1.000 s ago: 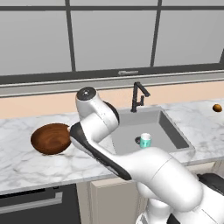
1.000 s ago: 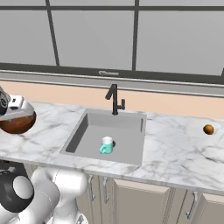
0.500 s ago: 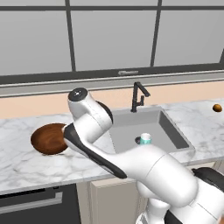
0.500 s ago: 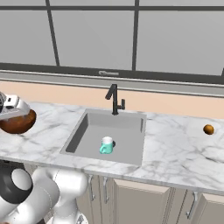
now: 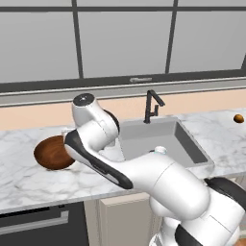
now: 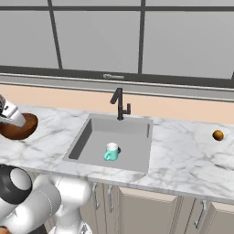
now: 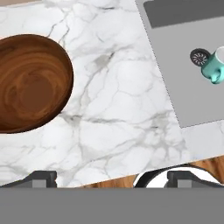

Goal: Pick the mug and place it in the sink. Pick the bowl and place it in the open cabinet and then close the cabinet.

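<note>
The sink (image 6: 87, 139) sits recessed in the white marble counter (image 6: 178, 157) at the centre of the right base view. The black faucet (image 6: 119, 104) stands at the 12 o'clock edge of the basin. The mug (image 6: 111, 151) lies inside the basin on the grey floor, near its middle. The bowl (image 6: 18, 128) rests on the counter at 9 o'clock, well apart from the sink, partly covered by a white part of the arm (image 6: 11, 114). A small brown-orange round object (image 6: 218, 135) lies on the counter at 3 o'clock. Beige lower cabinets (image 6: 151, 210) run along 6 o'clock.
</note>
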Robot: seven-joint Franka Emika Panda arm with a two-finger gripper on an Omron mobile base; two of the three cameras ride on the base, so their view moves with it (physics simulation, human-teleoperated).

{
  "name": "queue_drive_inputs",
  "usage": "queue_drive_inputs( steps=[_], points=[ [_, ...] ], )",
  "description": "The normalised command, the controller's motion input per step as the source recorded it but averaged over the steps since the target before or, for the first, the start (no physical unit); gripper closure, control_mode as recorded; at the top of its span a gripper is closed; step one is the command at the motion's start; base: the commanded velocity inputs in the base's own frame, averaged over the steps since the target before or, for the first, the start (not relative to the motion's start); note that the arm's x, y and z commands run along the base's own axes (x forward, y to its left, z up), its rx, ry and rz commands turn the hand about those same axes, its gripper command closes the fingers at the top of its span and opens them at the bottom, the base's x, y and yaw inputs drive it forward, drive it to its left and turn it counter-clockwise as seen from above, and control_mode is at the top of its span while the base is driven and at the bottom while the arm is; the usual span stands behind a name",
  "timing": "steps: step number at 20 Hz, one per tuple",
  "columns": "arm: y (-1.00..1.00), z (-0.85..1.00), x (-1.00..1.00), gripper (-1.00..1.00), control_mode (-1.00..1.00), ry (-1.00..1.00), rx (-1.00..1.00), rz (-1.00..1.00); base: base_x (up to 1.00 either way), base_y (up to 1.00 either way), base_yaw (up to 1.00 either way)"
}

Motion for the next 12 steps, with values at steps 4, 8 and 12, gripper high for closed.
queue_drive_inputs(
  steps=[4,8,12],
  points=[
    [0.0,-0.15,0.0,-1.0,-1.0,0.0,0.16,0.0,0.0,0.0,0.0],
    [0.0,-0.2,0.01,-1.0,-1.0,0.0,0.13,0.0,0.0,0.0,0.0],
    [0.0,-0.22,0.09,-1.0,-1.0,0.01,0.11,0.0,0.0,0.0,0.0]
  ],
)
